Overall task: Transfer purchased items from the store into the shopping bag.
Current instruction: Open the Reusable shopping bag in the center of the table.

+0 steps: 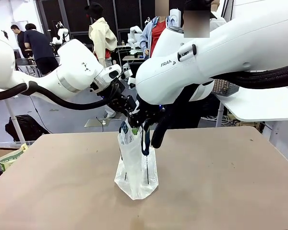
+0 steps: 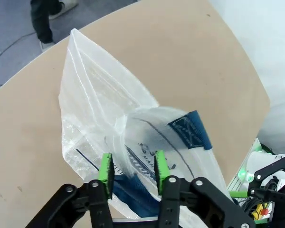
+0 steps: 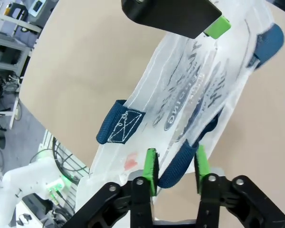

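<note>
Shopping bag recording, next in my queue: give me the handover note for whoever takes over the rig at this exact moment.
Left gripper: at the top edge of the shopping bag, pads either side of the plastic with a gap showing; open.
Right gripper: pads either side of a blue handle; a firm grip cannot be confirmed.
Bag: upright in the middle of the table, both grippers at its mouth; it looks empty through the clear sides.
Done: both arms have reached the bag.
Left: spread the mouth, then all of the loading.
</note>
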`<state>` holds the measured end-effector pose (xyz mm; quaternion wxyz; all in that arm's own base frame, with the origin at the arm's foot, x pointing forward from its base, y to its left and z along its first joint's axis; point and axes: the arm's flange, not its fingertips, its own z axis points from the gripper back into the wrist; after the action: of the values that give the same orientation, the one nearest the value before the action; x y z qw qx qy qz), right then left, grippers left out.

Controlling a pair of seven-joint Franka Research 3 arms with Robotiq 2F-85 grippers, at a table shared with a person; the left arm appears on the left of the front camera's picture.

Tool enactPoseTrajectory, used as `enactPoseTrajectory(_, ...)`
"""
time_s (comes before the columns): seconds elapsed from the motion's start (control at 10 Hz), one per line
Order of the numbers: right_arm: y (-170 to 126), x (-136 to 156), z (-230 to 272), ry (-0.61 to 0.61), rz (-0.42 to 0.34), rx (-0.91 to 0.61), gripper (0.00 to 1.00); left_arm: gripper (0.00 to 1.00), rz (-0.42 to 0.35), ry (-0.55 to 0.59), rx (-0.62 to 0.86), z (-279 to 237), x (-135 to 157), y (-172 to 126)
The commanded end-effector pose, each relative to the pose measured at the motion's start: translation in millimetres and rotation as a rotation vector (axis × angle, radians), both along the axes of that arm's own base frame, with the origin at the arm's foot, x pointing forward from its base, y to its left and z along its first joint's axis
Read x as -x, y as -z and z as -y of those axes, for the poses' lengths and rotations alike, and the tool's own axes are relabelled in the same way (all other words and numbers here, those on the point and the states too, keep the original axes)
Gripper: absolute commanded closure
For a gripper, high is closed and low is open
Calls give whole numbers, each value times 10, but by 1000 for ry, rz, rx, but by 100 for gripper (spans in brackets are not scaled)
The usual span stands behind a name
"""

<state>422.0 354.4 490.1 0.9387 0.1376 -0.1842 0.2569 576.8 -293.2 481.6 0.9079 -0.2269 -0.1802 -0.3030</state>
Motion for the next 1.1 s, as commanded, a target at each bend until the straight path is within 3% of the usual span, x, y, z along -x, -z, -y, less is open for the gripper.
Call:
enactPoseTrajectory(0.0, -5, -22, -57, 19, -4, 28, 100, 100, -29, -10, -17, 1, -30, -22)
enactPoseTrajectory(0.4, -6, -29, -27, 42, -3, 33, 100, 100, -9, -89, -38, -193, 38, -83)
enactPoseTrajectory(0.7, -96, -29, -48, 38, 18, 52, 100, 100, 27, -207, -32, -656, 245, -200)
enactPoseTrajectory(1.0, -102, -118, -180, 43, 18, 117, 100, 100, 35, -347, -8, -1337, 501, -125)
